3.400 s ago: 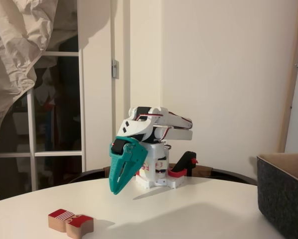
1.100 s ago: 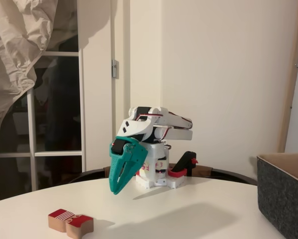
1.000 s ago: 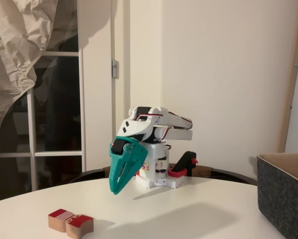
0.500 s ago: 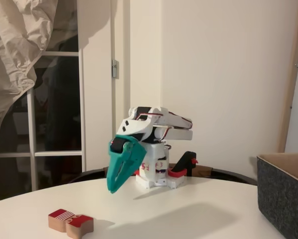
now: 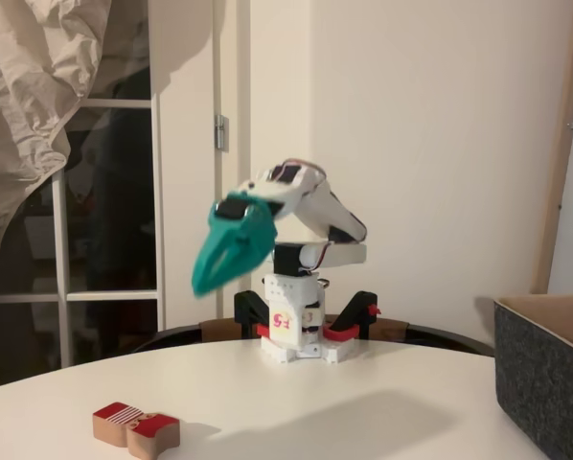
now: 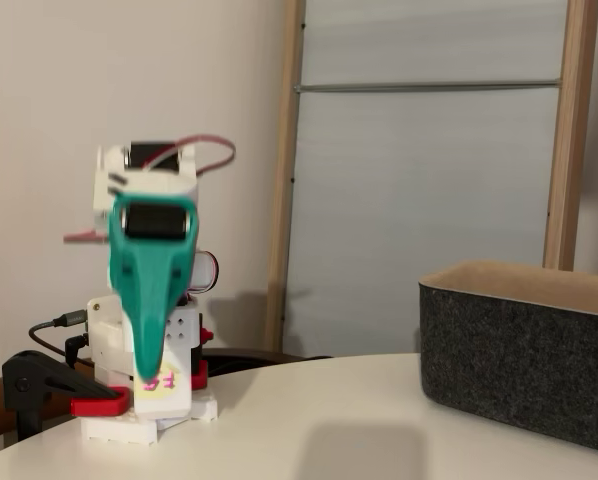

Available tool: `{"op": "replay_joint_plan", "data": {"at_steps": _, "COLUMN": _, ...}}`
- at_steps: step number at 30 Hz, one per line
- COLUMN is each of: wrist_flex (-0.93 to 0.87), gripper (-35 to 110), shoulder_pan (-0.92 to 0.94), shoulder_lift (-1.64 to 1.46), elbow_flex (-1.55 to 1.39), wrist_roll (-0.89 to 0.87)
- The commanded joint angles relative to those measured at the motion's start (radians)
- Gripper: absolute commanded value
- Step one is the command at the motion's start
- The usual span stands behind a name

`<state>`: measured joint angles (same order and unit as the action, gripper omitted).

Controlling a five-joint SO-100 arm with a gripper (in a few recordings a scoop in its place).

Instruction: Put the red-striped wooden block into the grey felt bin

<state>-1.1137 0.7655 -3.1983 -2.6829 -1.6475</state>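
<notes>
Red-striped wooden block [image 5: 135, 427] sits at the near left edge of the white table [image 5: 315, 402] in a fixed view: flat, light-brown, wavy outline, red-and-white stripes on its left end, red marks further right, lower edge nearly at the frame bottom. Grey felt bin [image 5: 547, 376] is at the far right, cropped by the frame in both fixed views; dark charcoal walls, tan lining at the rim, interior not visible (the camera sits too low). Bare tabletop between block and bin, well apart, nothing in the way. Behind that, the arm's white base, held by black-and-red clamps [image 5: 360, 316] at the table's far edge. Teal gripper [image 5: 210, 280] is raised above the table, tip pointing down-left, motion-blurred, well clear of the block, holding nothing; fingers look closed together, but the blur means I can't tell for sure. Wall and a glazed door [image 5: 104, 192] behind.
</notes>
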Motion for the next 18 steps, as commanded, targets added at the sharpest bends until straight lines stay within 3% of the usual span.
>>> {"op": "replay_joint_plan", "data": {"at_steps": 1, "wrist_flex": 0.005, "gripper": 0, "shoulder_pan": -0.008, "shoulder_lift": 0.144, "elbow_flex": 0.187, "wrist_roll": -0.043}}
{"op": "replay_joint_plan", "data": {"at_steps": 18, "wrist_flex": 0.075, "gripper": 6, "shoulder_pan": -0.12, "shoulder_lift": 1.097, "elbow_flex": 0.917, "wrist_roll": 0.006}}
